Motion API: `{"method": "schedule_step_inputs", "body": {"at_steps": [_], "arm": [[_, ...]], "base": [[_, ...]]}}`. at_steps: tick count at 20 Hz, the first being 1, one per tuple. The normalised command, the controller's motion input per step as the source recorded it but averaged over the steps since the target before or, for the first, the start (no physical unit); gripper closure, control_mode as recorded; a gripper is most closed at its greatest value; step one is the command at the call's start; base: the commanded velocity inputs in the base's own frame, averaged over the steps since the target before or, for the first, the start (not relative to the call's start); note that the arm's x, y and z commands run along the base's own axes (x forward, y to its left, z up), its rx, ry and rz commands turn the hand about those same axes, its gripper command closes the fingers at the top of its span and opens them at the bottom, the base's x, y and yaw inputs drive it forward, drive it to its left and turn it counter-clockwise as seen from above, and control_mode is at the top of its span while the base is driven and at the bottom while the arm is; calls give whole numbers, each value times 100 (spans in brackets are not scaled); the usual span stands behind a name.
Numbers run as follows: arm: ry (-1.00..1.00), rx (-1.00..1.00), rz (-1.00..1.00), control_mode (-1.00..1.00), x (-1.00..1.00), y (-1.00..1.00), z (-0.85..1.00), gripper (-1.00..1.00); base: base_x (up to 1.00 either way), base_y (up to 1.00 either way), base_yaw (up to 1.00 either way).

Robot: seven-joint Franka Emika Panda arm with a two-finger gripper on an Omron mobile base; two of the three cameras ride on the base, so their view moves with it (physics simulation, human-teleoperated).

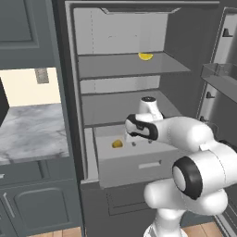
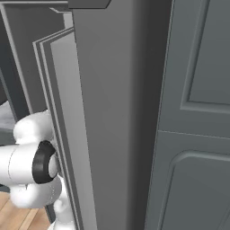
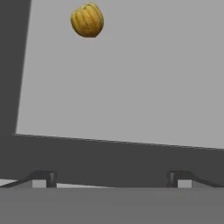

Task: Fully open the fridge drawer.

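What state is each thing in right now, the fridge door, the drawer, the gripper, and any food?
Fridge door: swung open.
Drawer: pulled partly out, top uncovered.
Gripper: open, holding nothing, fingers wide apart over the drawer.
Yellow-orange food: lying loose on the drawer floor.
Yellow item: resting on the upper shelf.
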Motion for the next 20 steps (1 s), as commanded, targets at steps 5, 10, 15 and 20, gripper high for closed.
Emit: {"method": "schedule_step_inputs", "body": {"at_steps": [5,10,15,20], "arm": [[0,0,0,-100,-98,0,-24,-100],[-5,0,0,-100,-100,0,-21,-100],[-10,0,0,-100,-100,-1,-18,-100],[-13,0,0,-100,-100,-2,-18,-100]], "base": [[0,0,0],[0,0,0],[0,0,0],[0,0,0]]}}
